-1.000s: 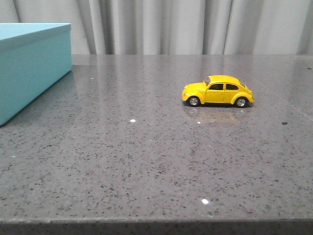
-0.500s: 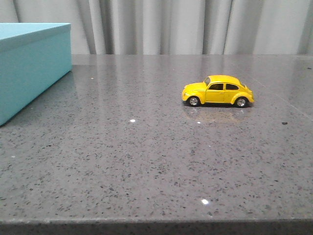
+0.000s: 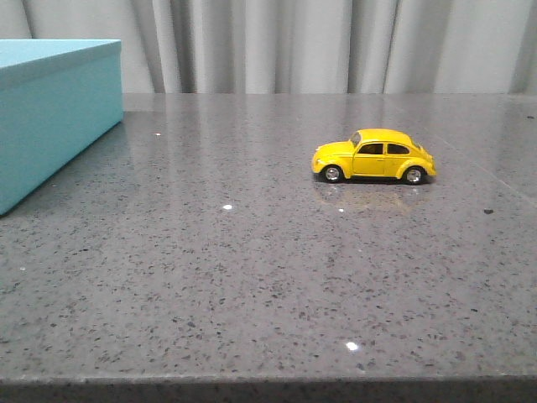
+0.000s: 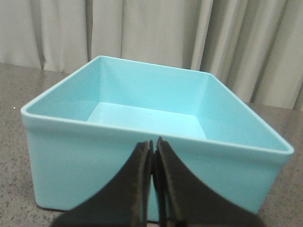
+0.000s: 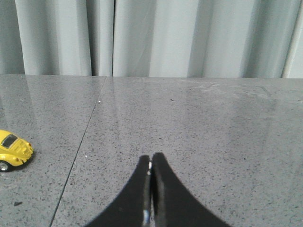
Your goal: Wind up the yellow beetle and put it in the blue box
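The yellow beetle stands on its wheels on the grey stone table, right of centre in the front view, nose to the left. It also shows at the edge of the right wrist view. The blue box sits at the far left, open-topped and empty in the left wrist view. My left gripper is shut and empty, close in front of the box's near wall. My right gripper is shut and empty above bare table, well apart from the beetle. Neither arm shows in the front view.
The grey speckled table ends at a front edge near the bottom of the front view. A grey curtain hangs behind the table. A thin seam runs across the tabletop beside the beetle.
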Controlling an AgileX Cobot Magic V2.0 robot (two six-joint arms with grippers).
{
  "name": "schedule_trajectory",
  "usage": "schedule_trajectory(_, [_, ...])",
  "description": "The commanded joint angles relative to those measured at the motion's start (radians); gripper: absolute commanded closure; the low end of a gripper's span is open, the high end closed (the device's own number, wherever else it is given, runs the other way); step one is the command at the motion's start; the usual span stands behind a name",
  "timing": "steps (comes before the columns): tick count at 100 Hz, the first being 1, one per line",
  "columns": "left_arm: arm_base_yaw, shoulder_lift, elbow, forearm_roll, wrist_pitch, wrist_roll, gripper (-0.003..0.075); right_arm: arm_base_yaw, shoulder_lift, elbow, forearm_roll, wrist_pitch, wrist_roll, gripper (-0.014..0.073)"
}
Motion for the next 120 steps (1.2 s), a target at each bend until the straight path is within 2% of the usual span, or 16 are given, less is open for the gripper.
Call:
schedule_trajectory(1, [-0.002, 0.059, -0.085, 0.005, -0.054, -0.008, 0.0739, 0.002, 0.058, -0.098, 0.002, 0.019, -0.006, 0.0659])
schedule_trajectory(12, [-0.002, 0.115, -0.136, 0.007, -0.051, -0.008, 0.0739, 0.002, 0.115, -0.182, 0.021, 0.112, -0.006, 0.0659])
schedule_trajectory(24, [-0.002, 0.187, -0.183, 0.007, -0.048, -0.008, 0.0738, 0.002, 0.173, -0.243, 0.06, 0.133, -0.006, 0.0649])
schedule_trajectory(38, [-0.002, 0.258, -0.228, 0.007, -0.046, 0.042, 0.0707, 0.002, 0.24, -0.285, 0.072, 0.144, -0.006, 0.0508])
schedule_trajectory(45, [-0.002, 0.289, -0.246, 0.007, -0.046, 0.065, 0.063, 0.002, 0.271, -0.297, 0.072, 0.151, -0.006, 0.0419])
schedule_trajectory(51, [-0.002, 0.312, -0.266, 0.007, -0.044, 0.078, 0.0528, 0.002, 0.292, -0.306, 0.072, 0.162, -0.006, 0.0371])
schedule_trajectory(62, [-0.002, 0.339, -0.295, 0.007, -0.044, 0.082, 0.0344, 0.002, 0.319, -0.324, 0.072, 0.175, -0.006, 0.0363])
schedule_trajectory(69, [-0.002, 0.346, -0.3, 0.007, -0.046, 0.082, 0.0293, 0.002, 0.319, -0.328, 0.072, 0.167, -0.006, 0.0364])
schedule_trajectory(97, [-0.002, 0.346, -0.3, -0.006, -0.072, 0.08, 0.0303, 0.003, 0.319, -0.33, 0.083, 0.145, -0.006, 0.037])
schedule_trajectory(120, [-0.002, 0.346, -0.3, -0.006, -0.066, 0.08, 0.0303, 0.1, 0.438, -0.467, 0.083, 0.267, -0.006, 0.0368])
